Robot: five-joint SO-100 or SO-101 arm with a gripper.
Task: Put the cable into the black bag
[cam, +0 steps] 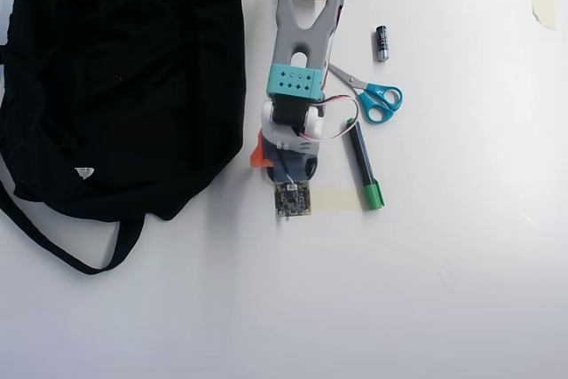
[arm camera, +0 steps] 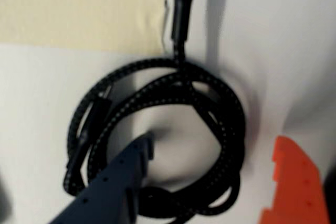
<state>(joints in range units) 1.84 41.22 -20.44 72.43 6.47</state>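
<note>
Cable lies coiled, black braid flecked white, plug end straight up. Gripper spread wide: blue finger inside the loop, orange finger outside, nothing clamped.

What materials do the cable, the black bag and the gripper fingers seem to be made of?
The cable: likely a braided fabric sheath, matte black with pale flecks in the weave; its plug looks like smooth plastic. The black bag: soft matte cloth, judging by its folds and limp strap. The gripper fingers: probably rigid plastic, one orange, one dark blue, with hard notched edges.
</note>
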